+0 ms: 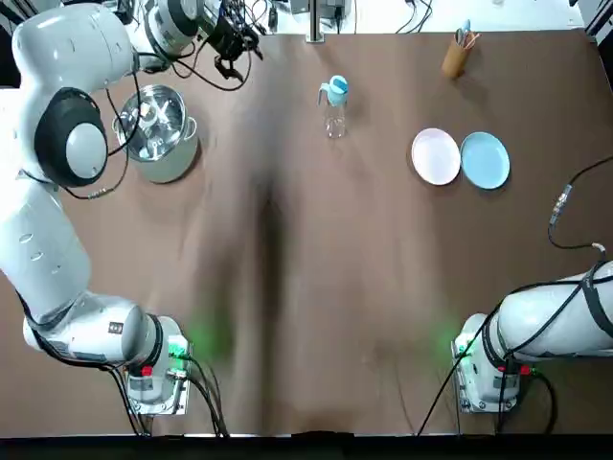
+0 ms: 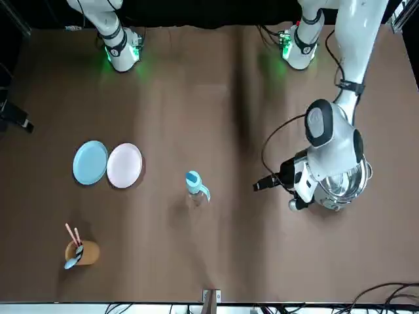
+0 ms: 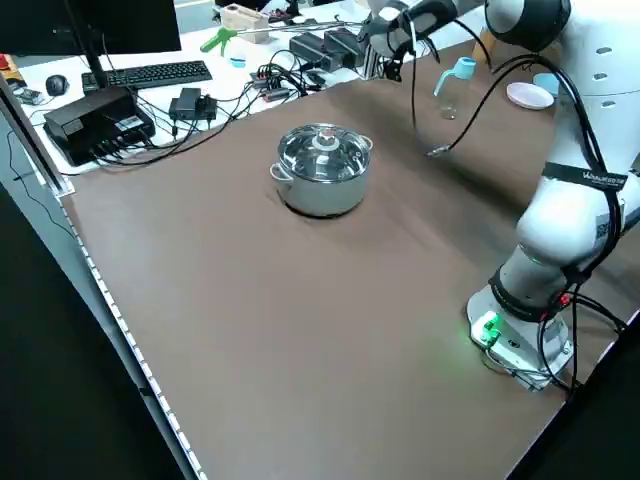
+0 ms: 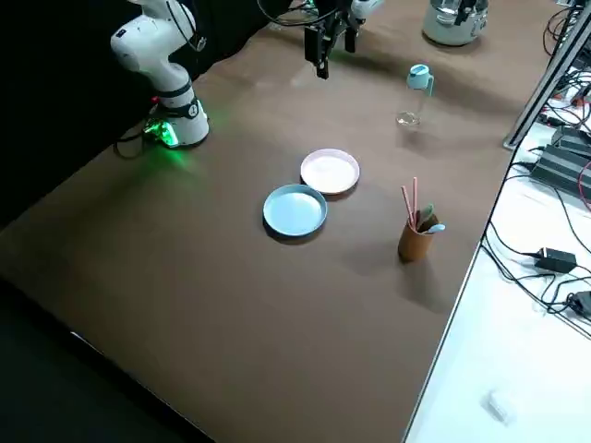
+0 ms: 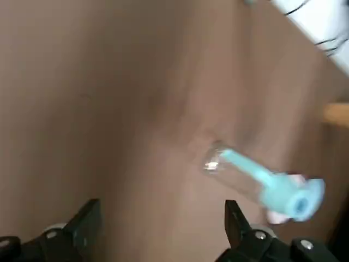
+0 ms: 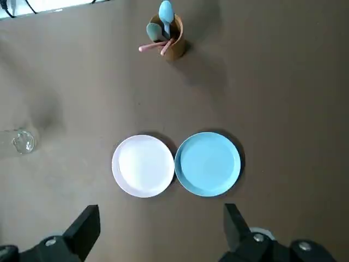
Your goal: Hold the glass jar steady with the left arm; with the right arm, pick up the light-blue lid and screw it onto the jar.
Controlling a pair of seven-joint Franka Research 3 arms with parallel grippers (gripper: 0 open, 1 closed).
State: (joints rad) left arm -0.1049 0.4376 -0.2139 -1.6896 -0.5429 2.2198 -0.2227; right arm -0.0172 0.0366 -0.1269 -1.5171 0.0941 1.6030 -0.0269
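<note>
I see the glass jar (image 1: pixel 334 120) upright mid-table near the far edge, light-blue lid (image 1: pixel 336 88) on top. Left gripper (image 5: pixel 161 210) is well apart to its left, fingers apart and empty. Right gripper (image 6: pixel 159 214) is high over the white plate (image 6: pixel 143 165) and blue plate (image 6: pixel 207 164), fingers apart.

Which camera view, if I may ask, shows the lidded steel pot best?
The left side view: the lidded steel pot stands whole and unobstructed. From the top the left arm overlaps it; from the front that arm hides most of it; the right side view crops it. Neither wrist view shows it.
</note>
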